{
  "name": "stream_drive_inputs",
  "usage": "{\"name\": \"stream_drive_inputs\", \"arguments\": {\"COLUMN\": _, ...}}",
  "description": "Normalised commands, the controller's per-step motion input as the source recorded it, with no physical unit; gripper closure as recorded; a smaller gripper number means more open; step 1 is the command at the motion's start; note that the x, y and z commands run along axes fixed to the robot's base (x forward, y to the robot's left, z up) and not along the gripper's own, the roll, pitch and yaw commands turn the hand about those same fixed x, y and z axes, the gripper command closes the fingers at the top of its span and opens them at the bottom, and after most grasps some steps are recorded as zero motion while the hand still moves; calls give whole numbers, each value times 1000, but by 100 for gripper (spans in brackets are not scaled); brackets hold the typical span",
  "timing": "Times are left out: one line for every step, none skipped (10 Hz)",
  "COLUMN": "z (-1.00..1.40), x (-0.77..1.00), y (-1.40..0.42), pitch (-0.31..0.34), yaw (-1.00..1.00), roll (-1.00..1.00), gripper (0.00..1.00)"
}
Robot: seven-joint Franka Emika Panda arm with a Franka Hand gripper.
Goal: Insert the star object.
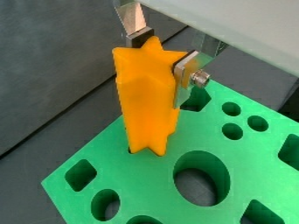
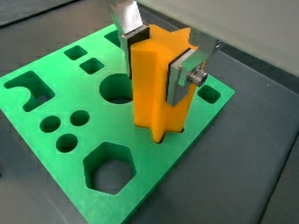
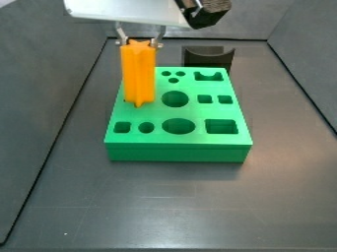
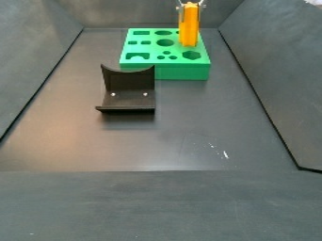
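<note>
Fingers (image 2: 126,35) clamped on upper sides of star object (image 2: 158,87) | gripper (image 1: 163,54) above green block (image 3: 178,123) | long axis upright, lower end directly below fingers, seemingly entering star hole.

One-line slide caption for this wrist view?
Claw grips the upright star object, its base entering the green block.

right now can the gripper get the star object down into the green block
Probably yes: the gripper has its fingers shut on the star object, upright, its lower end at the green block, nothing in the way.
</note>
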Motion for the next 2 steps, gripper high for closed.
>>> {"name": "stream_drive_inputs", "arguments": {"z": -237, "x": -74, "y": -60, "pitch": -194, "yaw": 51, "roll": 0, "gripper": 100}}
{"name": "stream_drive_inputs", "arguments": {"z": 0, "x": 0, "y": 0, "pitch": 0, "yaw": 0, "roll": 0, "gripper": 100}}
